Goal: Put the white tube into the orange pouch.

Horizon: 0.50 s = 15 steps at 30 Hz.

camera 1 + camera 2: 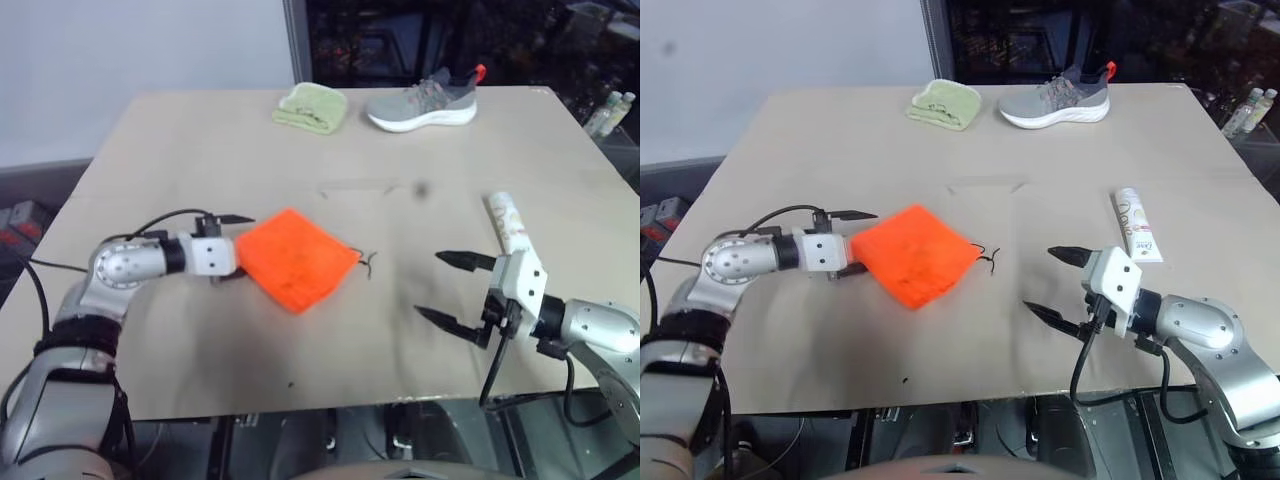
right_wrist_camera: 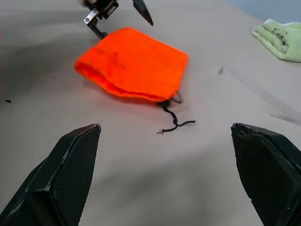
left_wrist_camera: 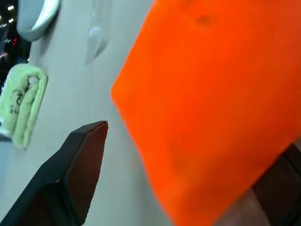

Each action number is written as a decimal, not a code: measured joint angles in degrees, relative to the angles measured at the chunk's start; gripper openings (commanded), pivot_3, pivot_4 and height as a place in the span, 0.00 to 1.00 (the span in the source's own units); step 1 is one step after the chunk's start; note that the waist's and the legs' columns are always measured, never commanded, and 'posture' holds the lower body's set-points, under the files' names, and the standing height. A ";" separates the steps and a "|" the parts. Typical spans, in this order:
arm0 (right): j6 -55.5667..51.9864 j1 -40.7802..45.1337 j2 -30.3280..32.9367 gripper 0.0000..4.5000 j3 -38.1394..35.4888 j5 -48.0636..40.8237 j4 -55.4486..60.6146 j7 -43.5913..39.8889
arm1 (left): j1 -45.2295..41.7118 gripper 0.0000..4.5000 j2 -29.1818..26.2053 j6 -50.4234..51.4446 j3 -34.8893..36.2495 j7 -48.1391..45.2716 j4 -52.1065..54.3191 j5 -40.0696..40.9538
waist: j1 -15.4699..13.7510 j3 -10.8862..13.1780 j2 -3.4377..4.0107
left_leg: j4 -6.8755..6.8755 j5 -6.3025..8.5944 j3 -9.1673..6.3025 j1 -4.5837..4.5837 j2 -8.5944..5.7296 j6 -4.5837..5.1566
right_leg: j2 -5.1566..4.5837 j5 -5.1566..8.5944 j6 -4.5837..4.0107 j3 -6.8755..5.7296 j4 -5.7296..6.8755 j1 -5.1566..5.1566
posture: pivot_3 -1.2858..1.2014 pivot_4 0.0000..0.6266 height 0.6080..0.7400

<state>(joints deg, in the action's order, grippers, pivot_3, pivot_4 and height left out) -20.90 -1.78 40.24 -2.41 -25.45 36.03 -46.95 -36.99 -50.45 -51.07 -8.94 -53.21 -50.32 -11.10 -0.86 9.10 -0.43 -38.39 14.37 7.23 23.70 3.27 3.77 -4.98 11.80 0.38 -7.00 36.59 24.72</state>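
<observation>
Left eye view: orange pouch [image 1: 297,258] flat at centre-left of the tan surface [image 1: 200,150], cord trailing right. Left end effector [image 1: 232,246] at the pouch's left corner, fingers apart, straddling its edge, not clamped. White tube [image 1: 1136,224] lying at mid-right, well apart from the pouch. Right end effector [image 1: 1057,285] lower right, spread wide, holding nothing.

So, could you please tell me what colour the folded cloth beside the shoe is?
The folded cloth is light green, clearest in the left eye view.
</observation>
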 measured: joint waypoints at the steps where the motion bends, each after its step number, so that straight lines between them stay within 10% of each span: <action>1: 0.13 -0.01 -0.06 1.00 0.21 0.18 -0.22 -0.07 | -1.53 0.72 -0.02 -0.96 -0.79 -0.43 -2.32 -0.49 | 0.09 0.00 0.00 | 0.00 -0.03 0.01 0.02 0.00 0.04 | 0.04 0.00 0.00 0.03 0.01 0.02 | 0.52 0.24 1.00; 4: 1.14 0.09 -0.42 1.00 0.85 0.76 -1.27 -0.19 | -7.07 0.41 -0.22 -3.30 -4.33 1.14 -8.72 -4.90 | 0.03 0.00 -0.07 | -0.04 -0.14 0.09 0.10 -0.01 0.22 | 0.29 0.00 0.02 0.08 0.03 0.08 | 0.52 0.24 1.00; 10: 1.93 0.12 -0.89 1.00 1.51 1.57 -1.66 -0.17 | -10.97 0.41 -1.48 -4.98 -5.80 0.57 -14.26 -5.34 | 0.18 0.03 -0.20 | -0.07 0.00 0.37 0.21 -0.05 0.45 | 0.30 -0.08 0.29 0.32 -0.14 0.14 | 0.52 0.24 1.00; 15: 2.97 -0.20 -1.68 1.00 1.61 2.42 -2.65 -0.05 | -9.60 0.80 -1.55 -1.43 -0.90 -13.81 -13.45 6.03 | 0.18 0.09 -0.30 | -0.07 0.00 0.38 0.28 -0.05 0.44 | 0.30 -0.06 0.32 0.32 -0.18 0.18 | 0.52 0.24 1.00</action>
<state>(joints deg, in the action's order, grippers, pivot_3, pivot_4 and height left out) -17.93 -1.99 38.56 -0.79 -23.03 33.38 -47.00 -46.59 -52.00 -52.50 -9.84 -67.02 -63.77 -5.07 -0.67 9.18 -0.73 -38.46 14.37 7.61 23.98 3.22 4.21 -4.69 11.74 0.70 -6.68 36.41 24.91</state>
